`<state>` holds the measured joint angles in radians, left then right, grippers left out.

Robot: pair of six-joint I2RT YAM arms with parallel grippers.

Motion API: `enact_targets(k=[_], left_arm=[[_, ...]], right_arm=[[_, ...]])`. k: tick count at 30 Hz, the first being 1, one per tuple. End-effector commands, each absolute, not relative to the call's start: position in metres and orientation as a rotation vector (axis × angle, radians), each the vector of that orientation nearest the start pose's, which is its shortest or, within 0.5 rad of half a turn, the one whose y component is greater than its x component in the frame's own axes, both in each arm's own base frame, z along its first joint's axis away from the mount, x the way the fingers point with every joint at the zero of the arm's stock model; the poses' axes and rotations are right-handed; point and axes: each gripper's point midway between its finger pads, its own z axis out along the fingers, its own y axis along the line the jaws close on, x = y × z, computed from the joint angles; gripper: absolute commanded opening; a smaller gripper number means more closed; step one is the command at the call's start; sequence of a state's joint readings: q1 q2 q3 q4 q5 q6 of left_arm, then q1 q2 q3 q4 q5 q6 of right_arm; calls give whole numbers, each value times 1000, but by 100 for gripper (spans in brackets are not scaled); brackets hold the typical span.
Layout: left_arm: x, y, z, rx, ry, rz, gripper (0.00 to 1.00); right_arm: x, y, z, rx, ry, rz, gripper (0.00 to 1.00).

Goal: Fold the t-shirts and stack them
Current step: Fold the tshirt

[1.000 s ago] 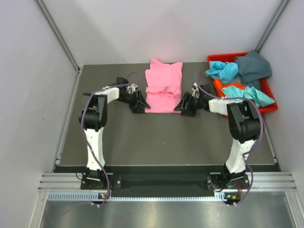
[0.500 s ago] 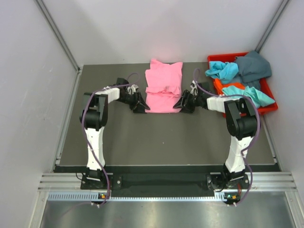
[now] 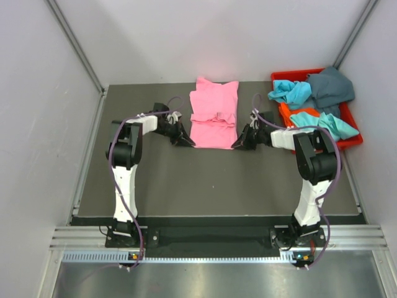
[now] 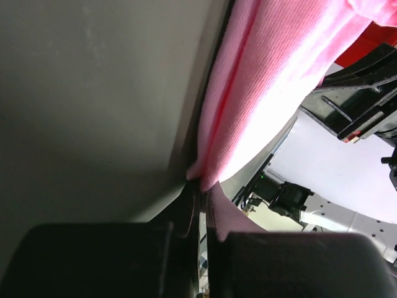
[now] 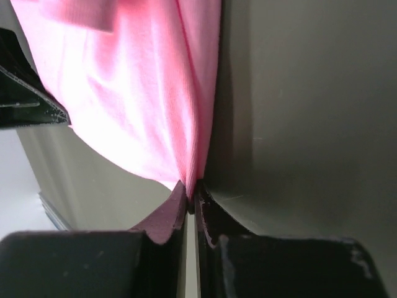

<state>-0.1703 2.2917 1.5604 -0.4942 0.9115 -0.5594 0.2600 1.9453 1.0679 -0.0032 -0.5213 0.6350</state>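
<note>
A bright pink t-shirt (image 3: 213, 113) lies part-folded on the dark table (image 3: 186, 180) at the back middle. My left gripper (image 3: 190, 143) is shut on its near left corner, and the pink cloth (image 4: 248, 99) runs away from the closed tips (image 4: 200, 184). My right gripper (image 3: 236, 144) is shut on the near right corner, with pink cloth (image 5: 155, 87) pinched between its tips (image 5: 189, 186). Turquoise t-shirts (image 3: 290, 92), a dark teal-grey one (image 3: 332, 87) and an orange one (image 3: 291, 113) lie heaped at the back right.
The heaped shirts fill a red plastic bin (image 3: 352, 141) at the table's back right corner. White walls close in the table on the left, back and right. Both arm bases stand at the near edge.
Both grippers have closed on the pink shirt's near corners. The right gripper sank slightly.
</note>
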Motion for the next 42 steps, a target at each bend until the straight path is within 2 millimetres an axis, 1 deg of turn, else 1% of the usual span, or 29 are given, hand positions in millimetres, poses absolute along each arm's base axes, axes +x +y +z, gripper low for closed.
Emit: enact_targets(k=[1,4,5,7,8,10,11,12,13,16,17,19,20,21,22,25,27,28,32,38,42], left_arm=[[411,-225,25,-245,2764,-1391,0],[405,-227,38,-201,2749,-1403,0],[405,-227,49,-178,2730,-1399,0],[403,-226,60,-150,2717,-1388,0],[403,-225,73,-129,2696,-1381,0],[399,-225,84,-92,2677,-1370,0],[396,-225,96,-63,2655,-1365,0],[394,-225,101,-51,2646,-1358,0],[390,-225,113,-28,2624,-1354,0],[386,-224,130,14,2586,-1324,0],[383,-224,140,31,2568,-1321,0],[380,-223,148,47,2551,-1312,0],[376,-222,153,56,2543,-1306,0],[374,-221,155,57,2540,-1303,0],[372,-220,162,66,2527,-1299,0],[364,-219,163,63,2533,-1300,0],[357,-219,170,73,2525,-1303,0],[354,-219,176,86,2512,-1302,0],[341,-224,185,128,2503,-1299,0],[321,-228,192,154,2500,-1324,0],[315,-228,200,160,2482,-1336,0]], right_arm=[[379,209,24,193,2569,921,0],[384,210,41,159,2521,924,0],[387,211,52,149,2494,932,0],[388,211,64,133,2469,940,0],[389,212,78,117,2437,951,0],[388,212,91,92,2409,957,0],[386,212,103,77,2381,961,0],[385,209,108,79,2370,961,0],[383,207,120,70,2345,964,0],[374,200,128,62,2333,949,0],[369,197,135,54,2318,946,0],[364,191,144,52,2298,937,0],[359,188,141,61,2308,929,0],[357,185,142,64,2305,926,0],[353,181,145,64,2299,919,0],[348,173,143,86,2301,908,0],[343,170,148,86,2289,907,0],[343,167,154,84,2273,906,0],[337,165,168,67,2236,917,0],[320,163,188,46,2213,925,0],[314,162,196,29,2196,927,0]])
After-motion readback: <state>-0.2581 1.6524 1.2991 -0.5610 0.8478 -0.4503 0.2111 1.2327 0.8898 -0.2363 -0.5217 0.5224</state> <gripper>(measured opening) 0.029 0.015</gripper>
